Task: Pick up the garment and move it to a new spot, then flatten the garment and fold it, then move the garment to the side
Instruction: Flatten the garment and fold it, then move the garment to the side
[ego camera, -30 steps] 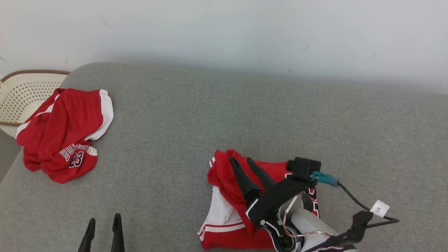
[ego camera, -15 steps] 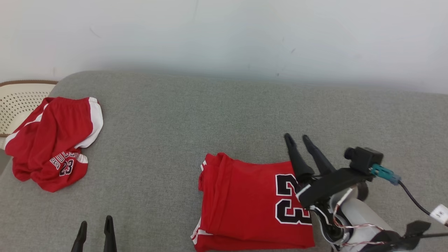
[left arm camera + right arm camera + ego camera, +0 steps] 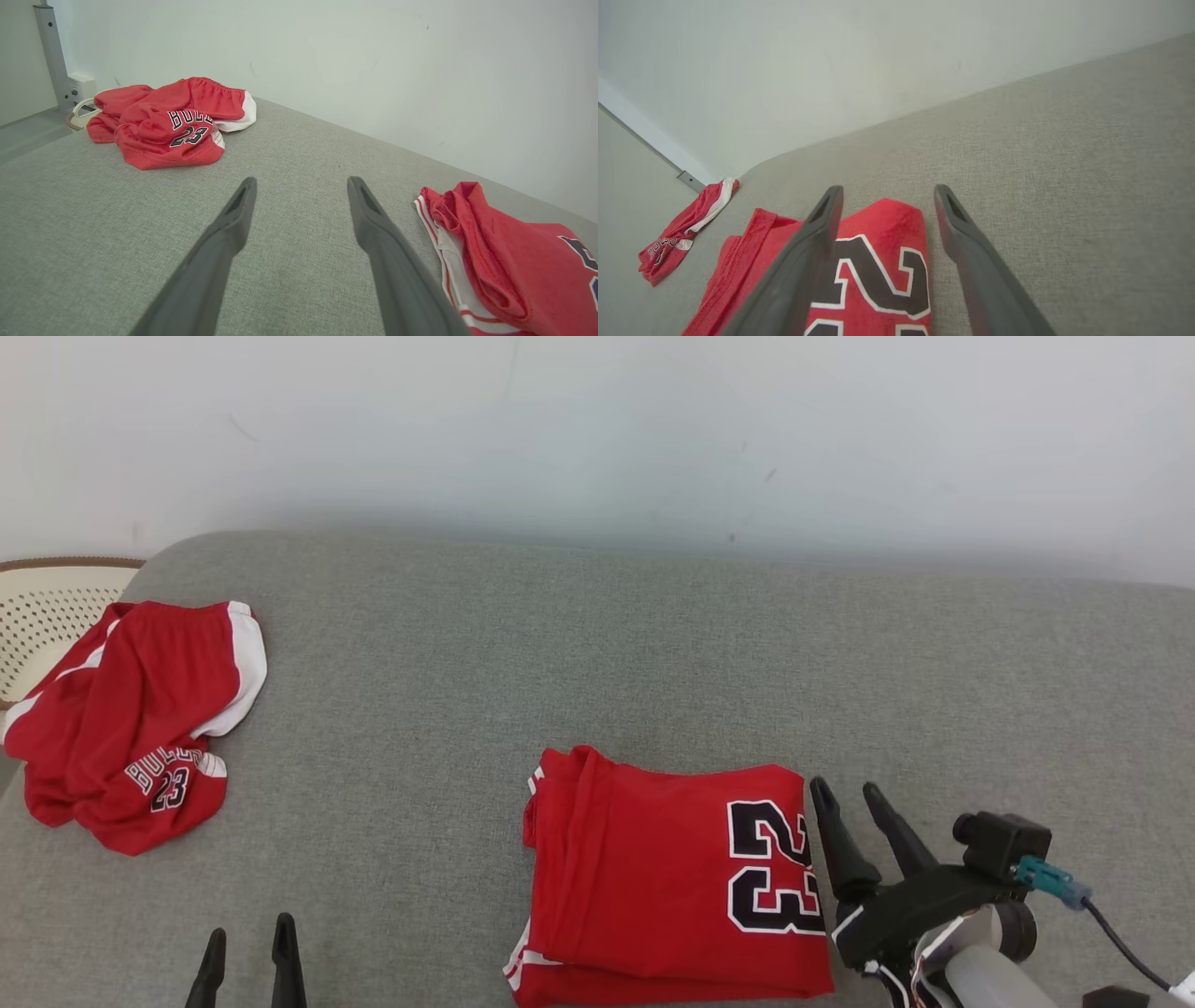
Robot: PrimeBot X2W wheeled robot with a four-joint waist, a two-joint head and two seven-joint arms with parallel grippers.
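The garment is a red jersey with a black "23", lying folded and flat on the grey cushioned surface near the front edge. Its left edge is a little bunched, with white trim showing. My right gripper is open just off the garment's right edge, holding nothing. In the right wrist view its left finger overlaps the garment and its right finger is over bare grey fabric. My left gripper is open and empty at the lower left, well clear of the garment.
A second red garment with white panels lies crumpled at the far left. Behind it stands a cream perforated basket. A pale wall runs along the back. Bare grey surface lies between the two garments and to the right.
The right gripper came off the bunched garment, swung right, then drew back toward the front edge. The garment now lies flat with the "23" up. The camera shifted slightly.
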